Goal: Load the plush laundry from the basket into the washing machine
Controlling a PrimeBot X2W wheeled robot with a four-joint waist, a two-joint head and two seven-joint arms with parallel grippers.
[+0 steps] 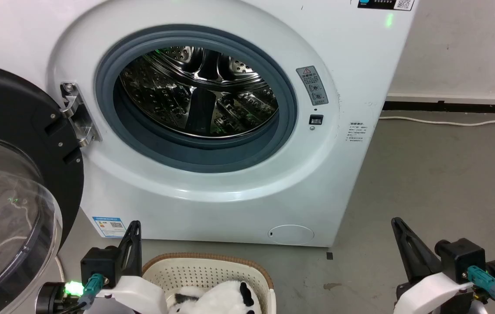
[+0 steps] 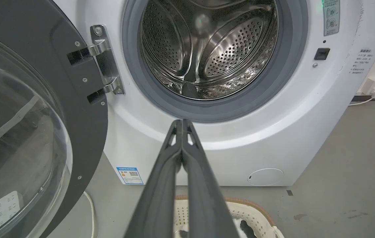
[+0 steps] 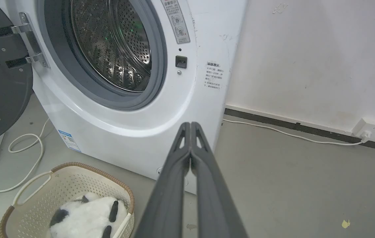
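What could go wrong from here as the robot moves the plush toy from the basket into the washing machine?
1. The left end effector and right end effector are both shut; being slim, they may pinch only fur on the plush toy in the basket, letting it slip.
2. The open door stands close on the left; the left one might clip it while lifting.
3. The bulky toy could snag on the grey port ring and drop to the floor.

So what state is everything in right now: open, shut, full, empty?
door: open, swung wide to the left
drum: empty
basket: on the floor before the washing machine, holding the toy
plush laundry: lying in the basket, not gripped
left gripper: jaws shut, empty
right gripper: jaws shut, empty
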